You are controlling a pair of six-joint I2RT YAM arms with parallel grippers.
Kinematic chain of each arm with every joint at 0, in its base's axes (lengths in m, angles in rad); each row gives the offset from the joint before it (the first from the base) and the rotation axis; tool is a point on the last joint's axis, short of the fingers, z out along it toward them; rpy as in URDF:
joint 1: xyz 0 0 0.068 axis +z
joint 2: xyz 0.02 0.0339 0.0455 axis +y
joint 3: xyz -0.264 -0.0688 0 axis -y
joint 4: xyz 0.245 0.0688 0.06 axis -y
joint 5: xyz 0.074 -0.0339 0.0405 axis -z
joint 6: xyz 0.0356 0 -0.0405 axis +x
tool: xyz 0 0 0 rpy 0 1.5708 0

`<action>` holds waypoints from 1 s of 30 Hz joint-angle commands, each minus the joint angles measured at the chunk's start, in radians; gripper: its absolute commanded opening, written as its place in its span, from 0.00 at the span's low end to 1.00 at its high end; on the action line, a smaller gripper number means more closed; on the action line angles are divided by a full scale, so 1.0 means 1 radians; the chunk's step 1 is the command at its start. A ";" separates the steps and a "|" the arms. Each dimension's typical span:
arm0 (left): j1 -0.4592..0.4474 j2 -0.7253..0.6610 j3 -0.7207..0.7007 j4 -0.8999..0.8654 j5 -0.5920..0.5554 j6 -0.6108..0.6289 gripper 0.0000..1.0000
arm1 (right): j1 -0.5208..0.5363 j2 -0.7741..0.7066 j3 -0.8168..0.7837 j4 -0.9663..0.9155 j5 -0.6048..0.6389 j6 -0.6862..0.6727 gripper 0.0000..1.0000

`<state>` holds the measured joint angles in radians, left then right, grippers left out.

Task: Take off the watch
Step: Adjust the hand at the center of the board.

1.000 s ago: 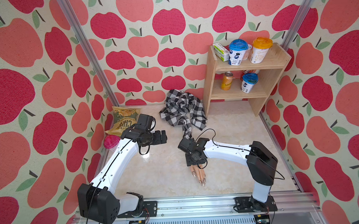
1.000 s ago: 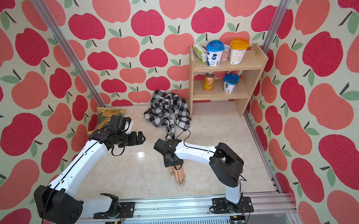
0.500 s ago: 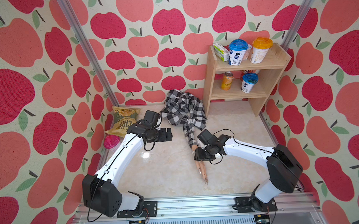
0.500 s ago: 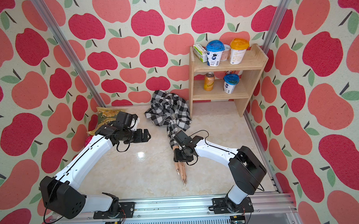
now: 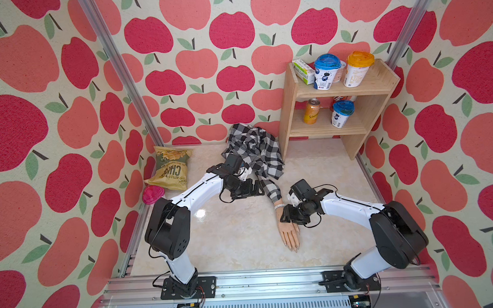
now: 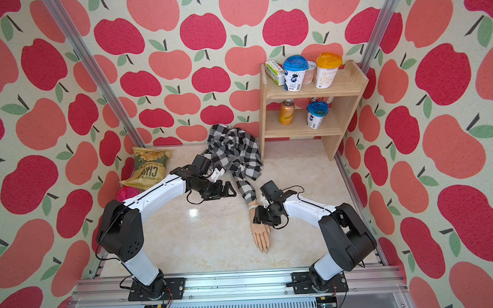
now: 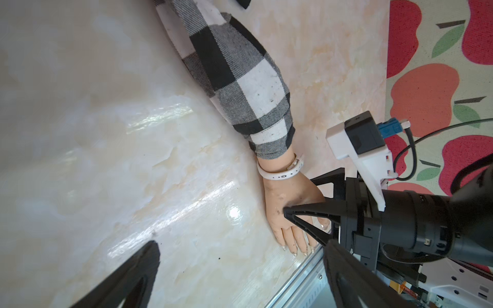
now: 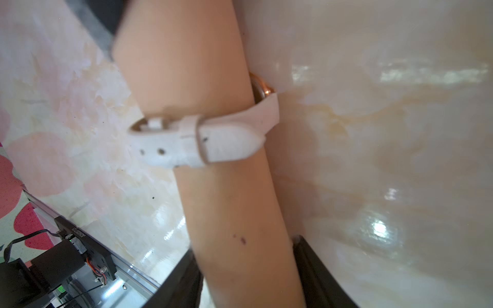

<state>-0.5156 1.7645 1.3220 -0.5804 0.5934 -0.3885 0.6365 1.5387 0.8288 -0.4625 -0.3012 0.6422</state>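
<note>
Bare marble tabletop point(image 5: 232, 241) lies open to the robot's left of the mannequin hand point(image 5: 290, 235). The right gripper point(image 5: 284, 216), jaws clasping that hand, blocks its other side. A checked sleeve point(image 5: 271, 188) crowds the wrist from behind. A wooden shelf point(image 5: 285, 115) fills the far right corner.

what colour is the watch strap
The watch strap is white, clearest in the right wrist view.

You get bright, even light from above; a glare spot sits on the glossy surface point(image 5: 200, 213), left of centre. Your right wrist view is soft: the mannequin arm point(image 8: 186, 66) blurs up close, the watch point(image 8: 208, 141) only slightly.
</note>
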 commanded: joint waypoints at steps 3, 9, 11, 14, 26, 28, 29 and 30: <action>-0.075 0.130 0.109 0.104 0.082 -0.055 0.96 | -0.003 -0.026 -0.022 0.006 -0.018 -0.044 0.52; -0.114 0.265 0.259 -0.005 0.038 -0.057 0.93 | -0.014 -0.002 -0.044 0.057 -0.034 -0.053 0.48; -0.114 0.291 0.290 -0.028 0.031 -0.043 0.89 | -0.013 0.007 -0.046 0.090 -0.055 -0.052 0.48; -0.114 0.306 0.318 -0.071 -0.001 -0.022 0.89 | -0.013 0.029 -0.043 0.159 -0.140 -0.038 0.44; -0.084 0.201 0.269 -0.149 -0.060 0.032 0.89 | 0.019 0.135 -0.028 0.450 -0.478 0.075 0.40; -0.083 0.185 0.260 -0.161 -0.079 0.041 0.89 | 0.031 0.170 -0.011 0.436 -0.475 0.073 0.40; -0.084 0.181 0.257 -0.171 -0.089 0.049 0.89 | 0.041 0.193 0.011 0.390 -0.451 0.051 0.40; -0.084 0.176 0.254 -0.178 -0.097 0.055 0.89 | 0.049 0.213 0.030 0.357 -0.433 0.034 0.40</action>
<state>-0.5991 1.9774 1.5940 -0.6991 0.5392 -0.3756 0.6643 1.7092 0.8070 -0.0952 -0.6865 0.6876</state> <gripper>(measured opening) 0.894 0.400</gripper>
